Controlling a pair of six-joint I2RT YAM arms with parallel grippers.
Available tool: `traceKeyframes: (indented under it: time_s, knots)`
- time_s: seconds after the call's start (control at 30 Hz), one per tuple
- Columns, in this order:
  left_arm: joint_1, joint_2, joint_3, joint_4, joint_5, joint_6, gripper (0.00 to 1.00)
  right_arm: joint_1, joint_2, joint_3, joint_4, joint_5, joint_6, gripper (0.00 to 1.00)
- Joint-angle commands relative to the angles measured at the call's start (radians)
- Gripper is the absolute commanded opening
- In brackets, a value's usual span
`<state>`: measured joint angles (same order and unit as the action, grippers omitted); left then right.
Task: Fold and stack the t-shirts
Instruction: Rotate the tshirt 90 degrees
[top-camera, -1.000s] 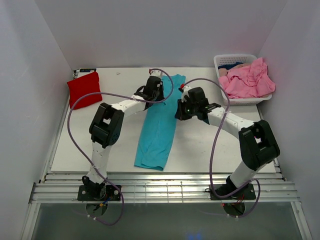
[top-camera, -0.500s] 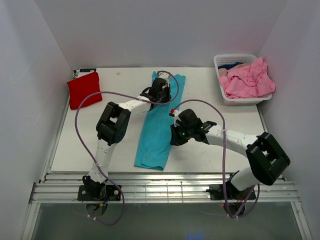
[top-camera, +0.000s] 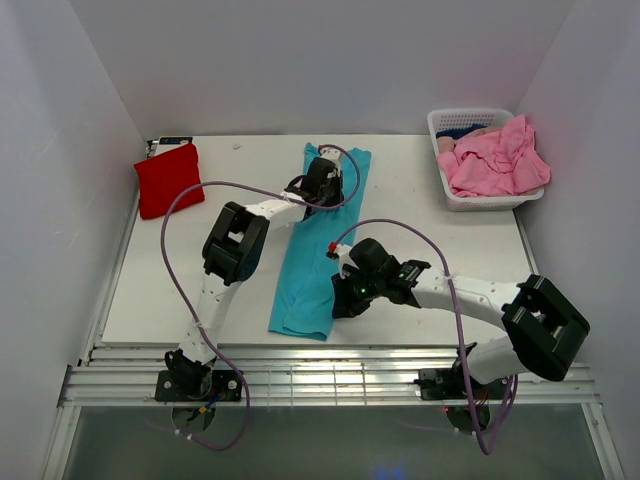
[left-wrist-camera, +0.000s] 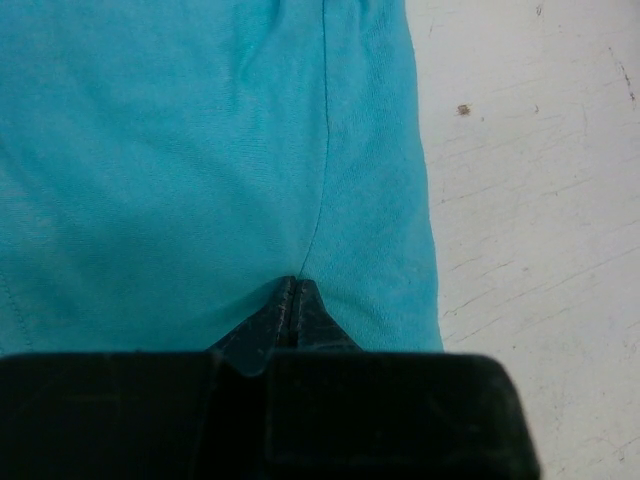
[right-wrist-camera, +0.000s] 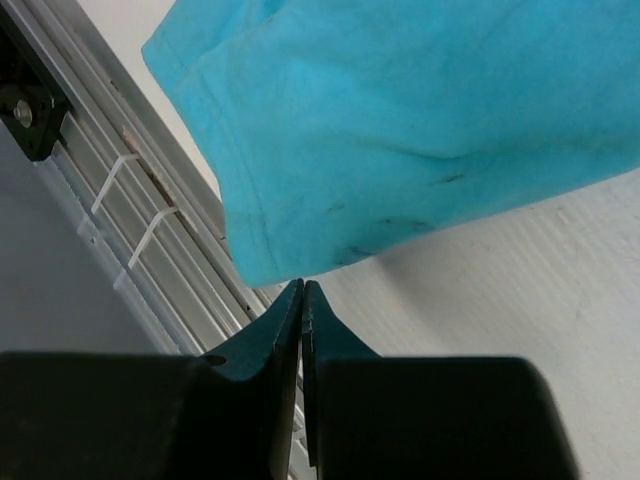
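Swinging nearer, the right gripper (right-wrist-camera: 302, 287) now hangs at the near hem of the teal t-shirt (top-camera: 312, 262) mid-surface, pressed together (empty); the left gripper (left-wrist-camera: 292, 288), likewise closed, rests on its far end, so a crosswise fold likely follows.

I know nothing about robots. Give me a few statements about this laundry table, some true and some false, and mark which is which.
1. The teal t-shirt lies as a long strip on the table. True.
2. The red t-shirt sits in the basket. False: it lies folded at the table's far left corner; the basket holds pink shirts.
3. The left gripper and the right gripper are both shut. True.
4. The right gripper hovers over the red t-shirt. False: it is by the teal t-shirt's near end.
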<state>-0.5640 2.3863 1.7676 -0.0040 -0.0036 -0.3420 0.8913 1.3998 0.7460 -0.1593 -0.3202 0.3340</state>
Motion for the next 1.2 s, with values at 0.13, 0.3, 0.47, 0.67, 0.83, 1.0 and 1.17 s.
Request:
traceKeyframes:
  time_s: [0.13, 0.3, 0.47, 0.67, 0.83, 1.0, 1.17]
  knots:
    - [0.029, 0.008, -0.002, -0.051, 0.002, -0.015, 0.0, 0.055, 0.021, -0.01, 0.082, -0.077, 0.005, 0.08]
    - [0.032, 0.002, -0.014, -0.047, 0.002, -0.018, 0.0, 0.072, 0.063, 0.019, 0.116, -0.086, -0.003, 0.08]
    - [0.036, 0.001, -0.028, -0.044, 0.002, -0.017, 0.0, 0.078, 0.14, 0.049, 0.144, -0.102, -0.021, 0.08]
    - [0.042, -0.012, -0.049, -0.034, 0.002, -0.009, 0.0, 0.081, 0.199, 0.053, 0.198, -0.128, -0.026, 0.08]
    - [0.05, -0.015, -0.056, -0.031, 0.002, -0.008, 0.0, 0.084, 0.2, 0.052, 0.199, -0.128, -0.029, 0.08]
    - [0.055, -0.016, -0.062, -0.027, 0.002, -0.008, 0.0, 0.086, 0.214, 0.062, 0.135, -0.094, -0.046, 0.08]
    - [0.064, -0.012, -0.063, -0.022, 0.002, -0.003, 0.0, 0.089, 0.183, 0.029, 0.008, -0.017, -0.047, 0.08]
